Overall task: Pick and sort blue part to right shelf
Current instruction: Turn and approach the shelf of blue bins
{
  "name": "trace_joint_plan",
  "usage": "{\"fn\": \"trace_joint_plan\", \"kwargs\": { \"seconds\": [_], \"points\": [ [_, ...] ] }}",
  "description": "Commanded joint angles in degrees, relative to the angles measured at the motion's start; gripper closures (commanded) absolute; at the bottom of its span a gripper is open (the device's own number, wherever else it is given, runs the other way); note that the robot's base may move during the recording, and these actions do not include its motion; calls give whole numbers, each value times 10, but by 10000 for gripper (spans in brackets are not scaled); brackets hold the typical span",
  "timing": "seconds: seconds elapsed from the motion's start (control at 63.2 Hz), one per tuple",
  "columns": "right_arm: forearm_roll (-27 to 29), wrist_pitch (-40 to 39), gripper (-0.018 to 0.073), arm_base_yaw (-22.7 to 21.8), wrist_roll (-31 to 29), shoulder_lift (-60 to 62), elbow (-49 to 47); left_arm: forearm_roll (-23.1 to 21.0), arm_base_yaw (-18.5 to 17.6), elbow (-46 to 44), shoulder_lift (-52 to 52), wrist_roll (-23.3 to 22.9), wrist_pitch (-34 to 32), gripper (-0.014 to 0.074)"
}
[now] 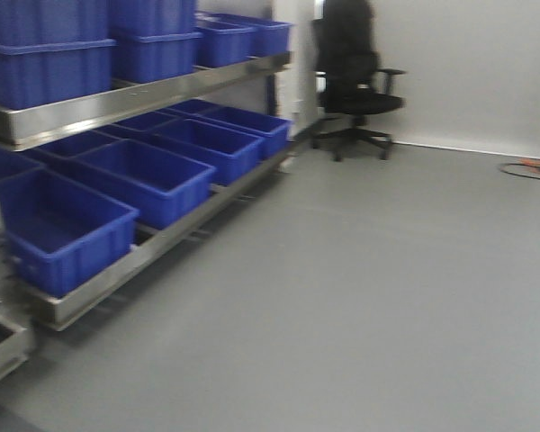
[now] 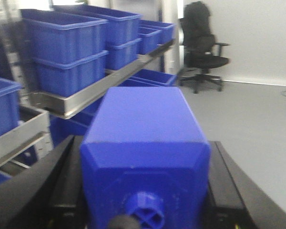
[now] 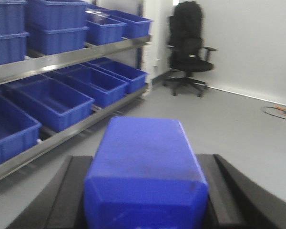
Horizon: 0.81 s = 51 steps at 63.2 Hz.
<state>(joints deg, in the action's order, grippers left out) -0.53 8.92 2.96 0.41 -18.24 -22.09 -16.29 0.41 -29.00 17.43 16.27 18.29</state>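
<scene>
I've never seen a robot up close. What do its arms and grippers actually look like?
Only the grippers show, from the wrist cameras. The left gripper has two broad, matte black fingers, flat-sided and tapering to wedge-like tips. The right gripper looks the same: plain black fingers. No cables or markings are visible, and the arms themselves are out of view.

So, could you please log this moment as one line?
left gripper: holds blue part | right gripper: holds blue block | shelf: left in front view
</scene>
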Motion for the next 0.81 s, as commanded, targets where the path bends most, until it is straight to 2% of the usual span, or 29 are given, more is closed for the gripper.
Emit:
{"fn": "trace_joint_plan", "kwargs": {
  "seconds": [0.0, 0.791],
  "points": [
    [-5, -54, 160, -4, -4, -4, -19, -3, 1, -17, 5, -1, -50, 335],
    [-5, -54, 160, -4, -4, -4, -19, -3, 1, -17, 5, -1, -50, 335]
  ]
}}
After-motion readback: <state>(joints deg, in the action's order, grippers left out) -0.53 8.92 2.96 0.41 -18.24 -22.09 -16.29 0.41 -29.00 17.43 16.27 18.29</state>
